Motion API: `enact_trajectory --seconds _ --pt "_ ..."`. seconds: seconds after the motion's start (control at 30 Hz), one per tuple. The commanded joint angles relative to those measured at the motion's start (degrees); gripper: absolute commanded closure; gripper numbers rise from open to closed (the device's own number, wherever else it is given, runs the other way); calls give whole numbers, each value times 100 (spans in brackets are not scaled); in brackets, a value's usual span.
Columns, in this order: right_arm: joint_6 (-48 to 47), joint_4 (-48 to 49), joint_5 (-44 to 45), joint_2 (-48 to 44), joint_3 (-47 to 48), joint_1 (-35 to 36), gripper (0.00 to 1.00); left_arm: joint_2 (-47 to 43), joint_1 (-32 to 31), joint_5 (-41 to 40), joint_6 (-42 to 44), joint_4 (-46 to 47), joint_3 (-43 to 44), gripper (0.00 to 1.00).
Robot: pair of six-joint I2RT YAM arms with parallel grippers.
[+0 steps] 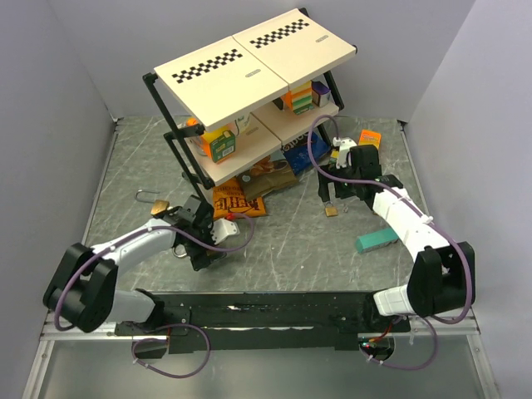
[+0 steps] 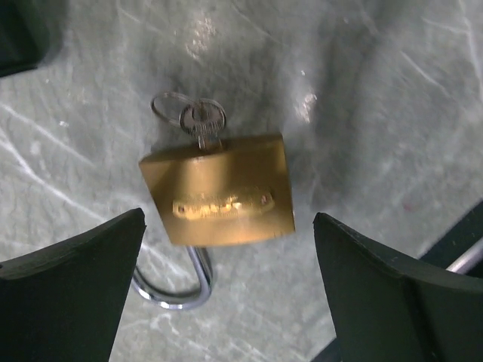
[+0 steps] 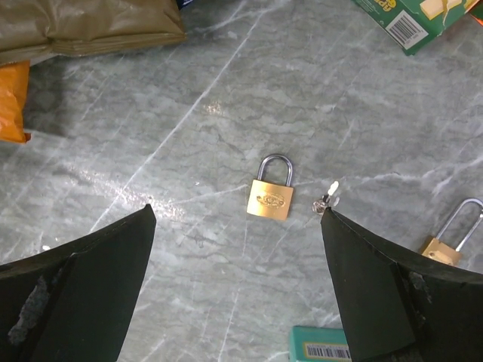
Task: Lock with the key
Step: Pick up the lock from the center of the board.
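so the left gripper (image 2: 228, 219) sits wide either side of the padlock (image 2: 219, 192), key (image 2: 202, 124) at 12 o'clock, probably to pin it; right gripper (image 3: 238, 211) is wide too, over a second padlock (image 3: 270, 197).

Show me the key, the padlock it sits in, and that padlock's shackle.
key (image 2: 202, 121), left wrist view, on its round head.
padlock (image 2: 219, 188), left wrist view, middle of its brass body.
shackle (image 2: 181, 304), left wrist view, bottom of its steel bend.

Brass-yellow padlock (image 2: 217, 188), silver key (image 2: 202, 124), grey worktop (image 2: 377, 113) veined white; cream shelf rack (image 1: 241, 83), black frame, black-and-white checkered strips.
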Motion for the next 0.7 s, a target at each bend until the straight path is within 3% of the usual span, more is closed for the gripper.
enact_trajectory --seconds 0.0,0.17,0.27,0.37,0.4,0.5,0.6,0.67 --pt "-212 -90 112 -381 4 47 1 339 -95 -47 -198 396 -11 3" --pt "-353 -117 165 -452 -40 38 1 445 -454 -266 -312 598 -239 17" --pt "-388 -134 192 -513 -84 38 1 480 -753 -582 -356 686 -415 30" --pt "-423 -195 52 -557 -76 29 1 375 -1043 -671 -417 590 -451 51" --pt "-423 -213 8 -592 -67 38 1 331 -1106 -653 -435 555 -433 62" --pt "-458 -301 -203 -601 -58 29 1 129 -1343 -444 -549 380 -302 78" --pt "-449 -424 -572 -575 3 21 1 23 -1633 -250 -689 265 -179 91" --pt "-406 -468 -879 -575 12 20 1 -55 -1817 -188 -821 264 -82 94"
